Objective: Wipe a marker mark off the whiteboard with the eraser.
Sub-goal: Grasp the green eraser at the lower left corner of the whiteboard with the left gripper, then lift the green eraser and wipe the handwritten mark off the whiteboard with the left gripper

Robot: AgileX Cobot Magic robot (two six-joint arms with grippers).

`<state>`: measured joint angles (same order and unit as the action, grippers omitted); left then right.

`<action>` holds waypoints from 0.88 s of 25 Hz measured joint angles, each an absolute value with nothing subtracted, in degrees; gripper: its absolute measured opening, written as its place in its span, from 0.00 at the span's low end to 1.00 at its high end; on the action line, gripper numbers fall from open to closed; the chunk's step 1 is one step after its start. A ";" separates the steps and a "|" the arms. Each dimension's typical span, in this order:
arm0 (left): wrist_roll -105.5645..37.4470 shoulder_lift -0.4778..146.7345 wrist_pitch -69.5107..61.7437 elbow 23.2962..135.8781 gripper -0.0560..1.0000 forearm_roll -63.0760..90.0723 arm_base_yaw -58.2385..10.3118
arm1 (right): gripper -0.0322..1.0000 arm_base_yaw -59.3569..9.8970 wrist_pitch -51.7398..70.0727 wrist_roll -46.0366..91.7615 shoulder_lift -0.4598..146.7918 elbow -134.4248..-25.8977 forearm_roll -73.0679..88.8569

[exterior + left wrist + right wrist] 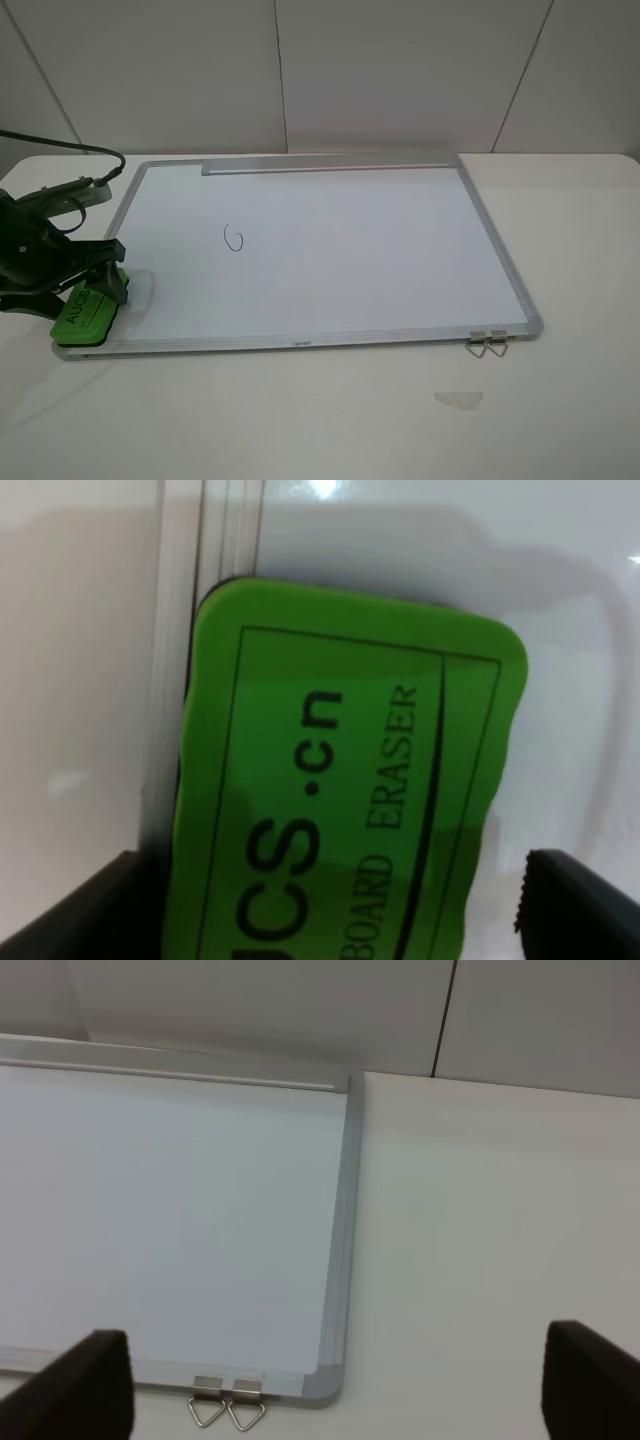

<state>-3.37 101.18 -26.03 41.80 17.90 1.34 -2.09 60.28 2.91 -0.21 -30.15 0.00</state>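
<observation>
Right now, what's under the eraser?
The eraser lies on the near-left corner of the whiteboard, overlapping the silver frame. The surface beneath it is covered; the marker mark sits apart, farther in.

- The bright green rectangular block eraser [84, 312] carries dark "AUCS" lettering on its top.
- In the left wrist view the eraser [340, 780] reads "CS .cn" in large print and "BOARD ERASER" in smaller capitals, both cut off at the start.
- The large white whiteboard [350, 250] with a silver aluminium frame bears a small dark label [298, 343] on its near edge, too small to read.
- The thin black marker mark [234, 238] on it resembles a hand-drawn "G".
</observation>
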 joint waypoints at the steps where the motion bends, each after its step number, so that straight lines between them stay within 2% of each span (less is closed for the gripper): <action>1: -3.37 101.18 -26.02 41.80 0.74 17.90 1.34 | 0.82 -2.09 60.28 2.91 -0.21 -30.15 0.00; 6: -3.12 101.18 -26.02 41.80 0.73 17.90 1.34 | 0.82 -2.09 60.28 2.91 -0.21 -30.15 0.00; 10: -1.72 101.18 -26.12 41.80 0.62 17.90 1.34 | 0.82 -2.09 60.28 2.91 -0.21 -30.15 0.00; 22: -1.30 101.18 -26.18 41.80 0.62 17.90 1.34 | 0.82 -2.09 60.28 2.91 -0.21 -30.15 0.00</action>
<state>-1.30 101.18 -26.18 41.80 17.90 1.34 -2.09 60.28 2.91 -0.21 -30.15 0.00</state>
